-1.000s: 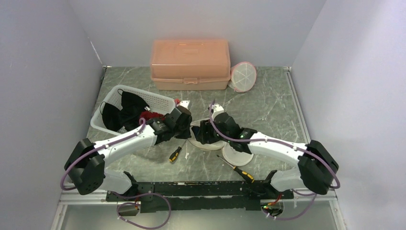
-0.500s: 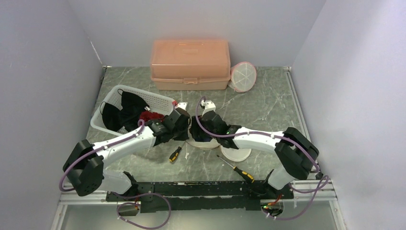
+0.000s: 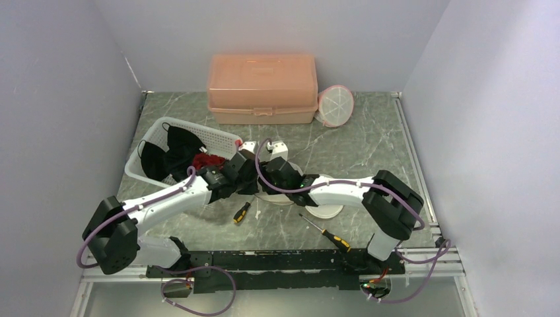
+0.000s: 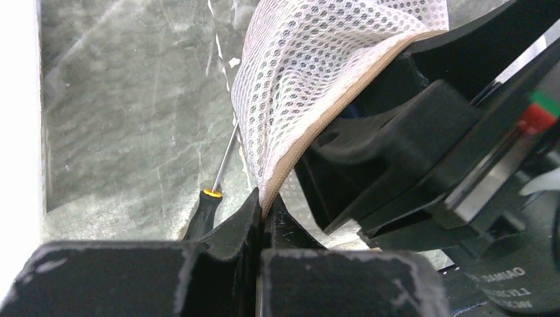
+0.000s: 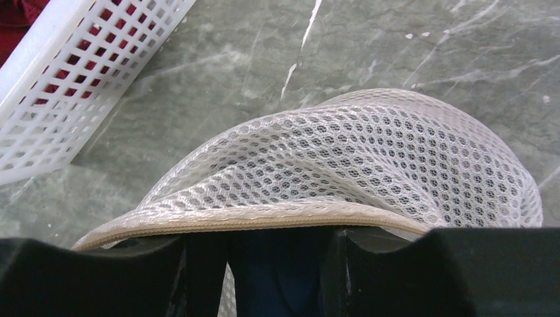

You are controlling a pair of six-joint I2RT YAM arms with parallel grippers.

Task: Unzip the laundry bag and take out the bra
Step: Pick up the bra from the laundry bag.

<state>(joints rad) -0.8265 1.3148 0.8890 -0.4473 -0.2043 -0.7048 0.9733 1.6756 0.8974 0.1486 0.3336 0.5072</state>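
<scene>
The left gripper [image 4: 263, 211] was clamped shut on the tan rim of the laundry bag [image 4: 310, 72], light floppy mesh lifted mid-table [image 5: 396, 53], while the right gripper [image 5: 274, 264] straddled dark fabric [image 5: 277, 247] in its mouth, probably the soft bra, best pinched at a fold, though whether it had a grip could not be told.

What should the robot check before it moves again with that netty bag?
1. Left end effector pinching the mesh bag by its edge: ok.
2. Right end effector gripping something: cannot tell; dark blue cloth sits between its jaws.
3. Bag unzipped: ok; the tan zipper edge shows along its open mouth.
4. Screwdriver away from the bag: not ok; it lies right beside it.
5. Basket apart from the bag: ok.
</scene>
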